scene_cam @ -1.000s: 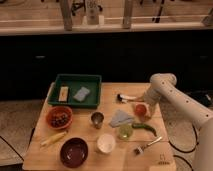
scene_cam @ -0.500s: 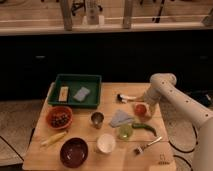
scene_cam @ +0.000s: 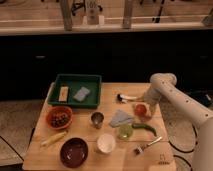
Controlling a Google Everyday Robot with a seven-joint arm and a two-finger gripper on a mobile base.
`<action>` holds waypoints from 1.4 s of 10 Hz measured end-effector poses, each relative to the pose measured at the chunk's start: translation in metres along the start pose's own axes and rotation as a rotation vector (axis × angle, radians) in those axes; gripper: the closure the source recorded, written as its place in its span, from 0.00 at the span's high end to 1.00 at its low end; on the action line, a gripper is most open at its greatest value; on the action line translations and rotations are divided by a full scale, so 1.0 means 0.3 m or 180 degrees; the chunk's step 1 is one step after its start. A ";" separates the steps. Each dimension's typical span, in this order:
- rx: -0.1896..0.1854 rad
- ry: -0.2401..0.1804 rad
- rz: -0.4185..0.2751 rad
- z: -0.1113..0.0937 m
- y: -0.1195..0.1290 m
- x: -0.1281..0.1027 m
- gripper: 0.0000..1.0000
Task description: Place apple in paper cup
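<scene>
Nothing has moved: the gripper (scene_cam: 145,110) stays open at the apple (scene_cam: 139,109). We centre the jaws, close firmly, then carry it to the paper cup (scene_cam: 106,143).

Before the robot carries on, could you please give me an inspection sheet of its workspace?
Surface: wooden table, crowded.
Job's things: apple on the table at right; paper cup upright and empty near the front edge.
Clutter: tray holding a sponge and a block; steel cup; cloth; green fruit; pepper; fork; brush; orange bowl; maroon bowl; yellow stick.
Grippers: gripper open, down at the apple; contact cannot be told.
Cables: nothing seen on the table.
Surroundings: dark counter behind the table.
</scene>
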 end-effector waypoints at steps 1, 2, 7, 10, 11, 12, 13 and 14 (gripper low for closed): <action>-0.0004 -0.0002 -0.0009 -0.001 0.001 0.001 0.80; -0.0007 -0.0002 -0.0017 -0.002 0.002 0.002 0.80; -0.0023 -0.0013 -0.0055 0.000 0.003 0.001 0.80; -0.0034 -0.0020 -0.0088 -0.001 0.004 0.002 0.80; -0.0034 -0.0021 -0.0094 -0.002 0.004 0.001 0.80; -0.0038 -0.0023 -0.0102 -0.001 0.004 0.001 0.80; -0.0041 -0.0025 -0.0109 0.000 0.004 0.001 0.80; -0.0043 -0.0027 -0.0119 0.000 0.003 0.001 0.80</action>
